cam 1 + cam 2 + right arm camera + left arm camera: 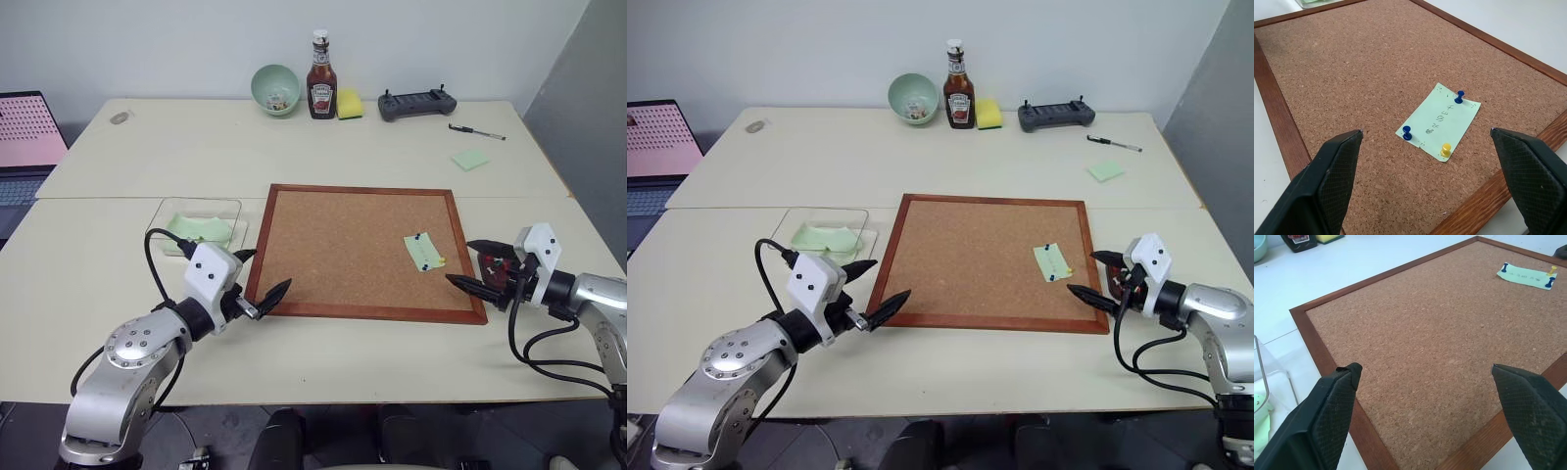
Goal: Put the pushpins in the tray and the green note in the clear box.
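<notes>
Black gripper fingers frame my nearest view: my left gripper (257, 274) hangs with its fingers spread wide over the near left corner of the cork board (343, 245), holding nothing. My right gripper (477, 264) is just as widely spread and empty, off the board's near right corner, pointing in toward the green note (1439, 121).

That note is pale green, more oblong than square from here, with a line of handwriting down its middle. It lies flat on the cork near the right frame, pinned by two dark blue pushpins (1459, 96) and one yellow pin (1445, 149). From the right wrist view I see one blue pin at the middle of the far edge, one on a near edge and the yellow one on the nearest corner.

The tray (496, 268), dark reddish-brown, sits on the table (196, 147) just outside the board's right frame, partly behind my right gripper.

The cork left of the note is bare right across to the left frame. The clear box (202, 224) stands beside the board's left edge, holding green paper.

Farther back are a bright green note pad (470, 159), a pen (477, 131), a controller (417, 103), a yellow sponge (350, 104), a ketchup bottle (321, 78) and a pale green bowl (275, 89).
</notes>
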